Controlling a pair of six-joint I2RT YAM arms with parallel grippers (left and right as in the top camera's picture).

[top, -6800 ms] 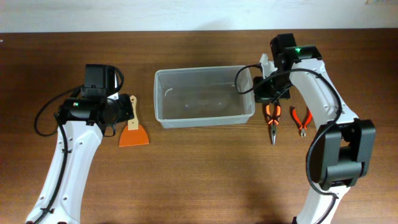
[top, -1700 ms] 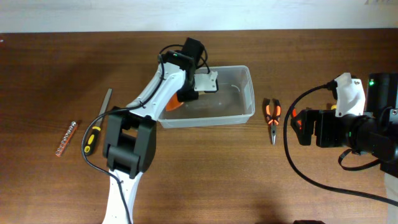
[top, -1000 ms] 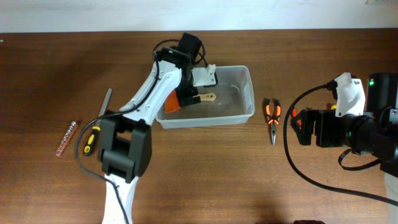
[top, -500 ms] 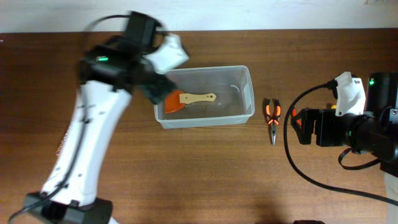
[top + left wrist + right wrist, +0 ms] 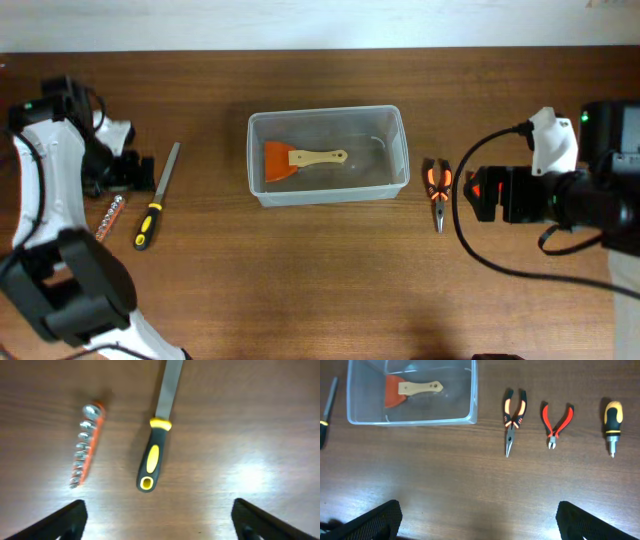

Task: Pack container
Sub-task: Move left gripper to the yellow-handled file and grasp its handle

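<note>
The container [image 5: 328, 110] is a clear plastic bin at the table's middle, also seen at the upper left of the right wrist view [image 5: 475, 395]. An orange scraper [image 5: 300, 158] with a wooden handle lies inside it [image 5: 410, 389]. My left gripper [image 5: 132, 172] is at the far left, open and empty, hovering over a file [image 5: 155, 455] with a black-and-yellow handle. My right gripper [image 5: 490, 195] hangs open and empty to the right of the container, high above the table [image 5: 480, 517].
An orange strip of sockets [image 5: 86, 445] lies left of the file [image 5: 157, 195]. Orange-handled needle-nose pliers [image 5: 513, 415] lie just right of the container, then red cutters [image 5: 557, 419] and a stubby yellow-and-black screwdriver [image 5: 612, 420].
My left arm has swung away from the container to the far left, leaving the scraper lying inside it. The right arm has risen and moved to the right.
</note>
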